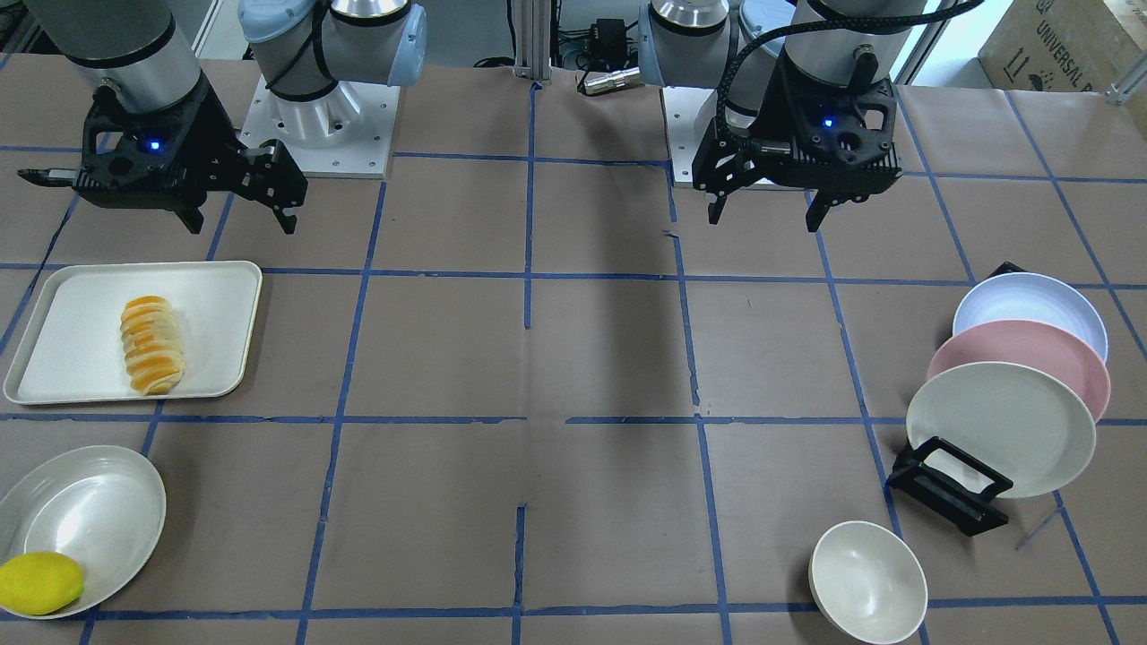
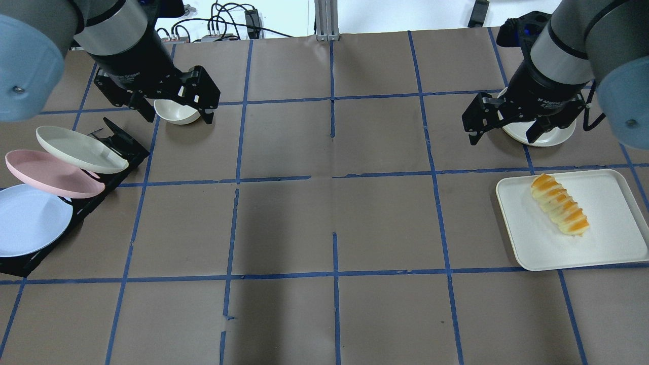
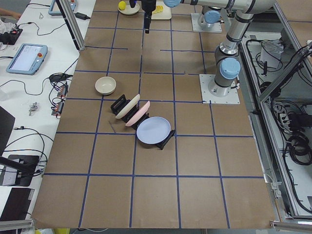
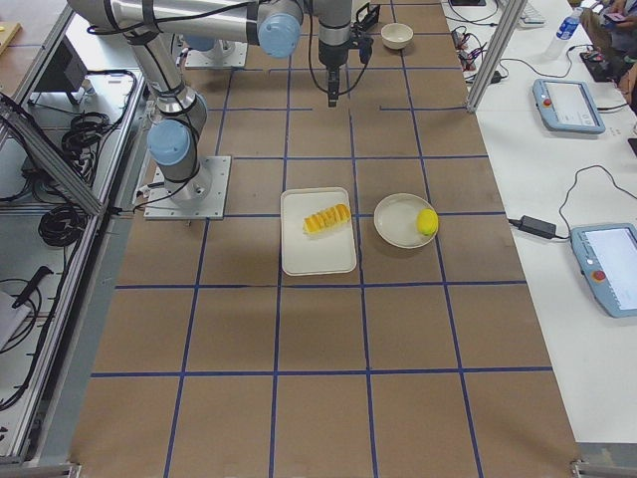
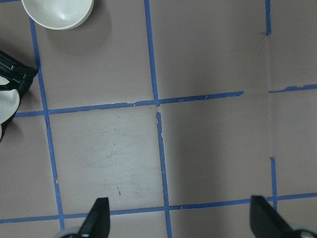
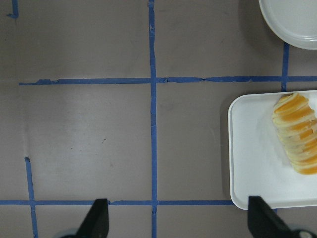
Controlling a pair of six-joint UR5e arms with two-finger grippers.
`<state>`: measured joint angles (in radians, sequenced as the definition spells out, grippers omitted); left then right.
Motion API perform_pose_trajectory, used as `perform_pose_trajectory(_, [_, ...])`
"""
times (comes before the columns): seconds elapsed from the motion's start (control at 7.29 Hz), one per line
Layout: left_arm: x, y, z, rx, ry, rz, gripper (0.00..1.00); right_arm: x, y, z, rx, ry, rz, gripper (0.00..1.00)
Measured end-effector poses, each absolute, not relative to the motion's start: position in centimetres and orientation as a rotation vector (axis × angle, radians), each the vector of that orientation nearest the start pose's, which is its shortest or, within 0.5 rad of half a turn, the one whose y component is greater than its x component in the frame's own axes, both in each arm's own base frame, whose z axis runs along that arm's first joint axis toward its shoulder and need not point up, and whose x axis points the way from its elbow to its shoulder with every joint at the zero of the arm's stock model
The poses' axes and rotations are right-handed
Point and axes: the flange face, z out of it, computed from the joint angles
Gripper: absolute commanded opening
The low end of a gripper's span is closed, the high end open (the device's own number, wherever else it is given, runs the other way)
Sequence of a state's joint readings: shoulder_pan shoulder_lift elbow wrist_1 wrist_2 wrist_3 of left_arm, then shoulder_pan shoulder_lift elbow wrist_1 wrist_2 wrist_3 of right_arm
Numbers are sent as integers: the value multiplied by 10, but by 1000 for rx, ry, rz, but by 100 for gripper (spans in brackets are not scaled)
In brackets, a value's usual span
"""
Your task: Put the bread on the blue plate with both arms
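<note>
The bread (image 1: 152,345), a golden-orange twisted roll with cream stripes, lies on a white tray (image 1: 81,340) on the robot's right side; it also shows in the overhead view (image 2: 559,204) and the right wrist view (image 6: 296,141). The blue plate (image 1: 1030,309) leans in a black rack on the robot's left side, behind a pink plate; it shows in the overhead view (image 2: 28,220). My right gripper (image 1: 237,219) is open and empty, high above the table beside the tray. My left gripper (image 1: 766,215) is open and empty, high up, well apart from the rack.
The pink plate (image 1: 1021,354) and a cream plate (image 1: 999,425) stand in the same rack (image 1: 950,488). A small cream bowl (image 1: 867,582) sits near the rack. A shallow white bowl (image 1: 90,511) holds a yellow lemon (image 1: 40,582) near the tray.
</note>
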<state>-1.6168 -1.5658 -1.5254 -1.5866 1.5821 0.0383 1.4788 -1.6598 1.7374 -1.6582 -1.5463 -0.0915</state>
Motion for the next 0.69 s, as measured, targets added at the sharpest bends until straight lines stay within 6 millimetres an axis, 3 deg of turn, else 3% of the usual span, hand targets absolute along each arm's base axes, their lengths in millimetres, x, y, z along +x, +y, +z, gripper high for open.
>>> perform_pose_trajectory(0.69, [-154, -487, 514, 132, 3128, -61, 100, 94, -462, 450, 1, 3118, 1, 100])
